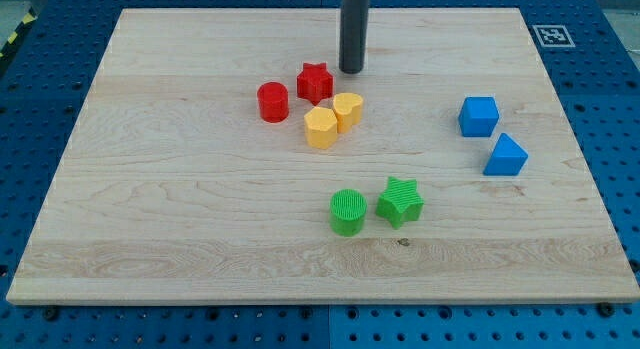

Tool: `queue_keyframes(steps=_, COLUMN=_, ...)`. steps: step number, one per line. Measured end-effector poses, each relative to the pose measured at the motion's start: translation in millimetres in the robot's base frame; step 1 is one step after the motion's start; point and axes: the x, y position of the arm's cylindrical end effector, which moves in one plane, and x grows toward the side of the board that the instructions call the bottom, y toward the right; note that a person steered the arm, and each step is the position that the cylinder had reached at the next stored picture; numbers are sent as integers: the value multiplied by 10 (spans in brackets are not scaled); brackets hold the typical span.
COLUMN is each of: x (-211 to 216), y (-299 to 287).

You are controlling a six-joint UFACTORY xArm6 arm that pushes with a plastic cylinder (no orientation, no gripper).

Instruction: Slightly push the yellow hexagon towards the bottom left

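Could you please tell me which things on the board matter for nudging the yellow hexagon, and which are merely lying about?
Job: yellow hexagon; my tip, up-right of it.

Lying about: yellow block touching it, red star, red cylinder, green cylinder, green star, blue cube, blue wedge.

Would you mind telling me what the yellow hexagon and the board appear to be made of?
The yellow hexagon looks like matte plastic, possibly 3D-printed: uniform colour, faint ridged surface. The board looks like pale unvarnished wood: visible grain streaks and plank seams, little shine.
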Motion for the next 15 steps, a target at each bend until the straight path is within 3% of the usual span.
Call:
queue_keyframes(steps=3, x=839, y=-17)
queue_keyframes(steps=6, x=1006, y=-563)
queue_keyframes(steps=7, x=1295, y=-838)
queue_keyframes(steps=9, x=1328, y=-994)
queue_keyframes(steps=10, x=1227, y=-1387)
queue_keyframes(steps=11, x=713, y=-1538)
queue_keyframes(steps=12, x=193, y=-1423)
queue_keyframes(steps=15, x=-27, y=-698)
